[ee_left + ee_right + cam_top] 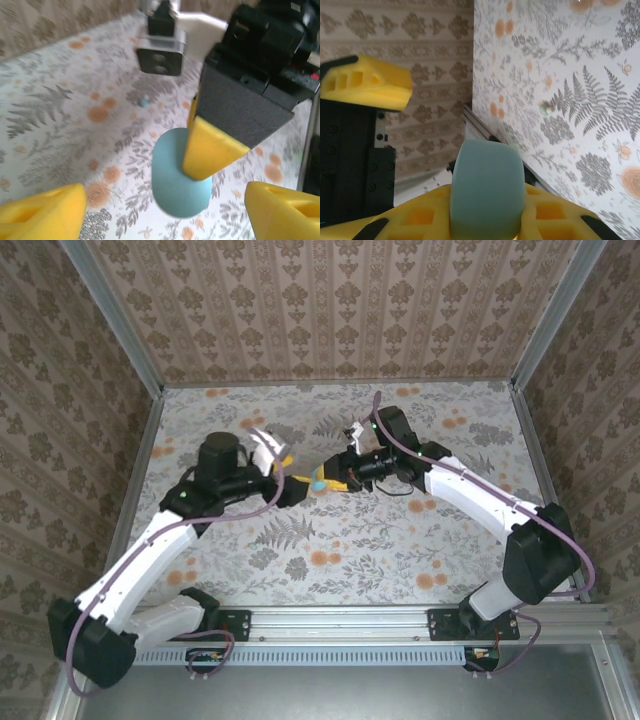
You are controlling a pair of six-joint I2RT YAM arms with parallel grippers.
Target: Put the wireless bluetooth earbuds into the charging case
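Observation:
The teal-blue oval charging case (175,185) hangs above the flowered table, pinched between the yellow fingers (212,150) of my right gripper (487,212), which is shut on it. In the right wrist view the case (487,190) stands on edge between the two pads. My left gripper (164,222) is open; its fingertips sit wide apart on either side of the case and do not touch it. From above, both grippers meet at mid-table around the case (318,483). One tiny teal earbud (144,102) lies on the table beyond the case; it shows as the earbud (543,107) in the right wrist view.
The table (400,540) carries a grey fern and orange flower print. Patterned walls (330,310) and metal rails close it in on three sides. One finger of my left gripper (367,82) stands close beside the case in the right wrist view.

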